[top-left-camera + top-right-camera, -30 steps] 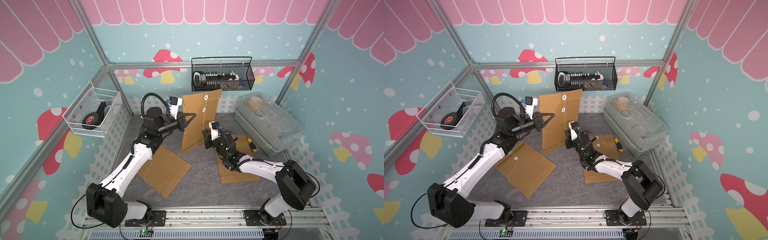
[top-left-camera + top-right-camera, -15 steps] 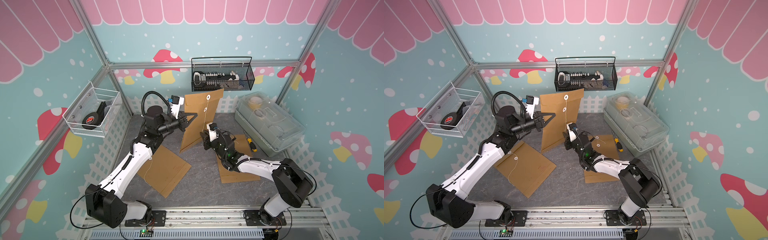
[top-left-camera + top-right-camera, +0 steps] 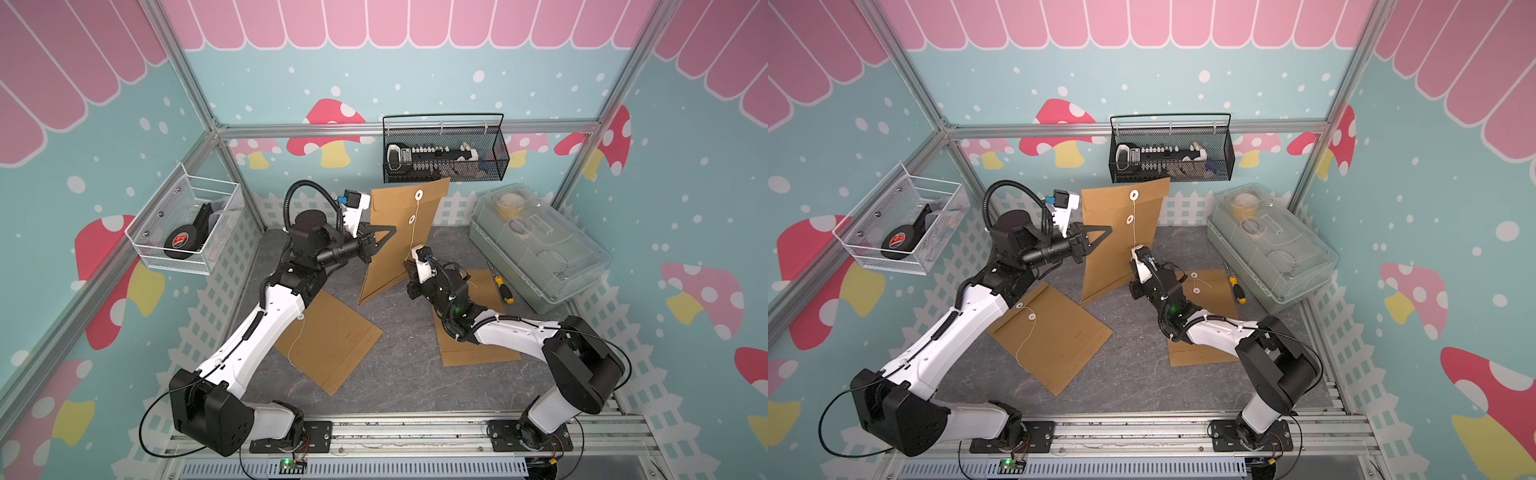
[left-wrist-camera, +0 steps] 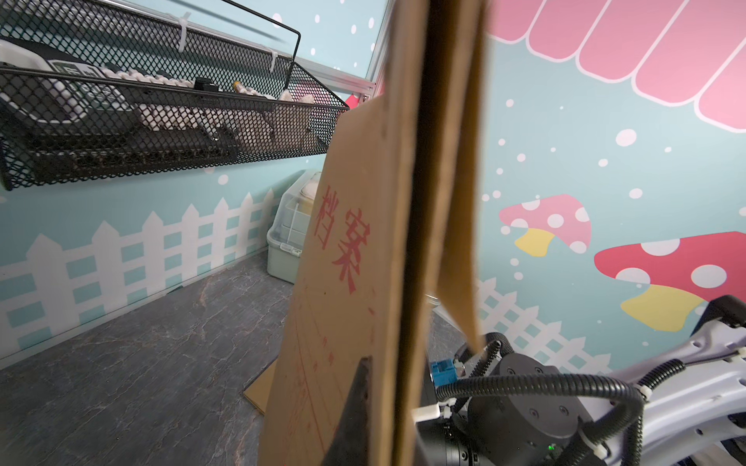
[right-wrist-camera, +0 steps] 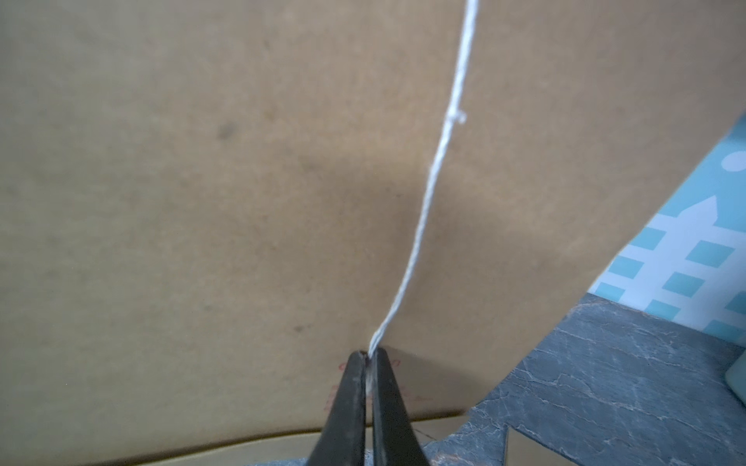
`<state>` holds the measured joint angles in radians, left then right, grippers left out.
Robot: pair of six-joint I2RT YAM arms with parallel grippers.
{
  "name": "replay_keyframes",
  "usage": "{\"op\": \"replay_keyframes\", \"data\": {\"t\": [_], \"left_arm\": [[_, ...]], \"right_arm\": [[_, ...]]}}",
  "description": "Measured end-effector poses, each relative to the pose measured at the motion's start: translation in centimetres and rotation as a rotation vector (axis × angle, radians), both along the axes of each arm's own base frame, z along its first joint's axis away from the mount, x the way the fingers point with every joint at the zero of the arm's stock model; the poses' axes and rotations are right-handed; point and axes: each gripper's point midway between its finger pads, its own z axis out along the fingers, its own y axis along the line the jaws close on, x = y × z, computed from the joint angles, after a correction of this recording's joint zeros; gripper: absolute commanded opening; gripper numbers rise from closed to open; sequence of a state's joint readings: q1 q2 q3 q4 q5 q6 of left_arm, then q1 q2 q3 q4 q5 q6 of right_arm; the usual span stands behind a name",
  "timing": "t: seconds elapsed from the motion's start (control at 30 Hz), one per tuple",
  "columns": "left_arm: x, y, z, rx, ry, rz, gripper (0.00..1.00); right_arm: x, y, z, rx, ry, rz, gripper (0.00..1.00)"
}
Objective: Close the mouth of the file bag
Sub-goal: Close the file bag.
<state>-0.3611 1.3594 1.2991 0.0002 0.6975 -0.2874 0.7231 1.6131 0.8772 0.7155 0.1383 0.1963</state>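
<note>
Kraft paper, so light and fairly stiff across the flat, but quick to crease or buckle at a corner. Talking about the file bag (image 3: 390,270), held nearly upright with its low end clear of the counter (image 3: 395,374), flap end up, clamped by its side edge in the left jaws. Looks folded over at the flap, though standing a little off the body in the left wrist view. Right jaws pinched together on the free end of the white string (image 5: 428,181), just in front of the bag's face and low down. Thin, limp, probably slippery string, easy to lose, so best pinched right at the end and held lightly taut. Runs up from the right jaws past the lower button (image 3: 412,218) to the upper button (image 3: 418,193). Not wound yet, so guessing at looping it around the lower button next.

Room-wise: open air between the two sets of jaws, enough for circling. Above the left jaws, black wire basket (image 3: 444,158) just beside the bag's top corner, so little headroom for lifting. Behind the right jaws, a second envelope (image 3: 484,291) flat on the counter, screwdriver (image 3: 500,286) and clear plastic box (image 3: 536,245) beyond it. Below and behind the left jaws, a third envelope (image 3: 332,345) lying flat. Careful with hard tugs: might rip a button or swing the bag out of the left clamp.
</note>
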Motion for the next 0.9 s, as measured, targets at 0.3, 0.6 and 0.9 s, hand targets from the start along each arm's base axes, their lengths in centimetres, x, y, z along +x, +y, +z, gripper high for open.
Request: {"op": "replay_keyframes", "data": {"t": [0.3,0.6,0.9], "left_arm": [[0.0,0.0,-0.3,0.008,0.011,0.002,0.0],[0.0,0.0,-0.3,0.008,0.011,0.001,0.0],[-0.4,0.0,0.0,0.005,0.004,-0.006,0.0]], "right_arm": [[0.0,-0.2,-0.2,-0.006,-0.003,-0.007,0.21],[0.2,-0.5,0.0,-0.007,-0.009,-0.028,0.23],[0.6,-0.7,0.8,-0.016,-0.036,-0.051,0.04]]}}
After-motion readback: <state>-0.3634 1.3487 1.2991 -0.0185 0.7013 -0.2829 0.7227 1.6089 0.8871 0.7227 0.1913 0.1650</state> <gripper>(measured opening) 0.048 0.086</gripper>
